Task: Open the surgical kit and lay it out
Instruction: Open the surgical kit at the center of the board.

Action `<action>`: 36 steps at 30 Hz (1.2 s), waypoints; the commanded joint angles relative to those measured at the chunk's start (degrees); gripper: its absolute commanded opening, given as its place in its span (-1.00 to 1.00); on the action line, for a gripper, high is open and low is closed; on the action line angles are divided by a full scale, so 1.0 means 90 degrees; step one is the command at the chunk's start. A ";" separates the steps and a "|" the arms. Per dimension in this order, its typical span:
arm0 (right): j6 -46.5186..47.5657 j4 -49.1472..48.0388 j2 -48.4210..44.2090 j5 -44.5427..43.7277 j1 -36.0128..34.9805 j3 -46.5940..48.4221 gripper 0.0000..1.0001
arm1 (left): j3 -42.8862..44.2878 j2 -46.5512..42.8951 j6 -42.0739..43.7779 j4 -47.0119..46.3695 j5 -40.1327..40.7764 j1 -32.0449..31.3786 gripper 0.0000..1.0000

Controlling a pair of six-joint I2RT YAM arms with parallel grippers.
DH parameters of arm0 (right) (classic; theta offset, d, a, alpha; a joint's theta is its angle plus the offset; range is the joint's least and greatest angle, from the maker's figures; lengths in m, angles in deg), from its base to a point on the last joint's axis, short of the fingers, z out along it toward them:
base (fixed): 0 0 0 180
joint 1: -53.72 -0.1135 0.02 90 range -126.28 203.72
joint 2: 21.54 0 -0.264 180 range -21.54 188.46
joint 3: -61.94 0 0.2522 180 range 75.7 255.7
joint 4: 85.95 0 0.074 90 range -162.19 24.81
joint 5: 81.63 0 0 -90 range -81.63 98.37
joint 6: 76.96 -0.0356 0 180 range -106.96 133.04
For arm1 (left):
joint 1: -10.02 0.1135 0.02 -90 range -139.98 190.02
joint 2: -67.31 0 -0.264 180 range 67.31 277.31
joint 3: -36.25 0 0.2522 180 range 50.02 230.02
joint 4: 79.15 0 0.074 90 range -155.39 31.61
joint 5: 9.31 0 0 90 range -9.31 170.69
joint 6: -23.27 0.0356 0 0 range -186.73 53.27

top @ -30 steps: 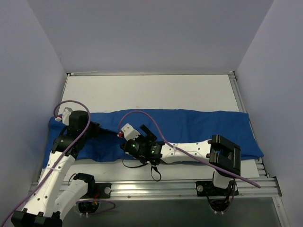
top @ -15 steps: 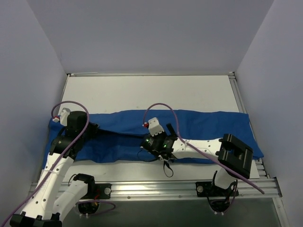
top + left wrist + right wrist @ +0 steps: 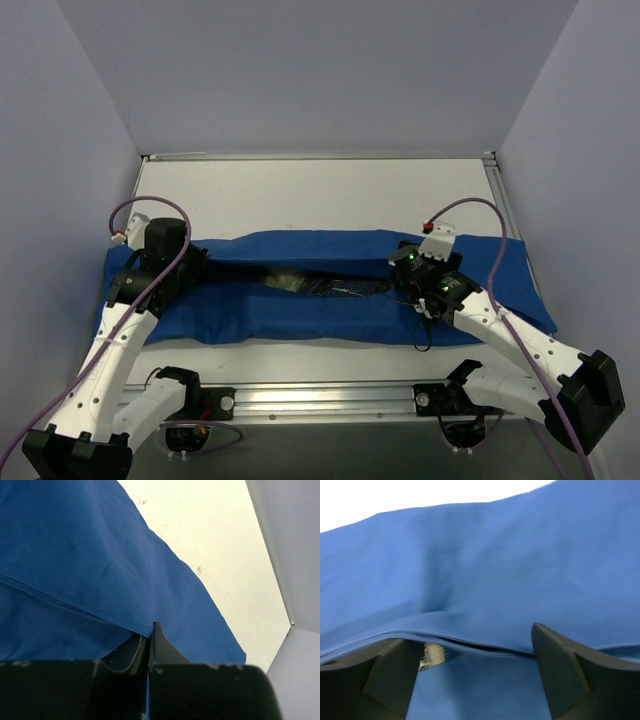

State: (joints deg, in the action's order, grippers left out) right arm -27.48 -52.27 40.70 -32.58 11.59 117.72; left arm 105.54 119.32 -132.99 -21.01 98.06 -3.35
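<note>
Drape point(image 3: 90, 555) fold tight within left tool point(image 3: 149, 642)

Under the raised fold of the blue cloth point(image 3: 300, 318), a dark gap shows pale and mesh-like items point(image 3: 320, 286), too small to identify. Right wrist view, 7 o'clock: a pale frayed scrap point(image 3: 433, 655), mostly covered by cloth.

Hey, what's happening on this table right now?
Two robot arms are opening a blue cloth wrap. The left gripper is pinched shut on the cloth's edge at the left end. The right gripper sits open around a fold edge toward the right. A gap between the layers shows dark mesh and a pale item inside. Nothing is laid out yet.
</note>
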 commanded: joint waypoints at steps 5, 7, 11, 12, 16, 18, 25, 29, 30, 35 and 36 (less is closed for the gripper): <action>0.0730 -0.0561 -0.0236 0.1023 0.1282 -0.0402 -0.29 | 0.0607 0.0334 0.0282 -0.0195 0.0512 0.0196 -0.95; 0.1043 -0.0806 -0.0119 0.1375 0.1429 -0.0324 -0.69 | 0.0656 0.0451 0.0311 -0.0311 0.0512 0.0245 -0.95; 0.2153 -0.1459 0.0125 0.1640 0.1458 -0.0021 -1.00 | 0.0754 0.0734 0.0428 -0.0556 0.0444 0.0362 -0.95; 0.2399 -0.1578 0.0232 0.1659 0.1478 0.0047 -1.00 | 0.0841 0.0890 0.0467 -0.0595 0.0424 0.0430 -0.95; 0.3795 -0.1764 0.0672 0.1145 0.1575 0.0574 -1.00 | 0.1133 0.1310 0.0857 -0.0985 0.0327 0.0645 -0.95; 0.4361 -0.1910 0.1051 0.1015 0.1848 0.0906 -1.00 | 0.1290 0.1670 0.1169 -0.1277 0.0181 0.0800 -0.94; 0.5796 -0.3296 0.2204 0.2362 0.2601 0.1677 -1.00 | 0.2676 0.3438 0.2419 -0.1844 -0.0940 0.1396 -0.92; 0.6824 -0.3288 0.3258 0.2703 0.2796 0.2565 -1.00 | 0.3642 0.4609 0.3181 -0.2323 -0.1577 0.1456 -0.93; 0.6961 -0.3211 0.3696 0.2946 0.2941 0.3012 -1.00 | 0.4225 0.5153 0.3492 -0.2314 -0.1675 0.1456 -0.93; 0.7440 -0.3200 0.4899 0.2997 0.3372 0.4206 -1.00 | 0.6249 0.6865 0.4314 -0.1846 -0.1705 0.1661 -0.94; 0.7595 -0.3181 0.5278 0.3065 0.3440 0.4430 -1.00 | 0.6919 0.7419 0.4576 -0.1826 -0.1753 0.1671 -0.95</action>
State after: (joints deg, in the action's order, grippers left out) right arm 33.92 -80.33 83.83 -2.75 39.00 151.95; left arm 155.53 179.82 -101.65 -35.04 80.22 8.56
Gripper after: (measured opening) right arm 0.022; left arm 0.051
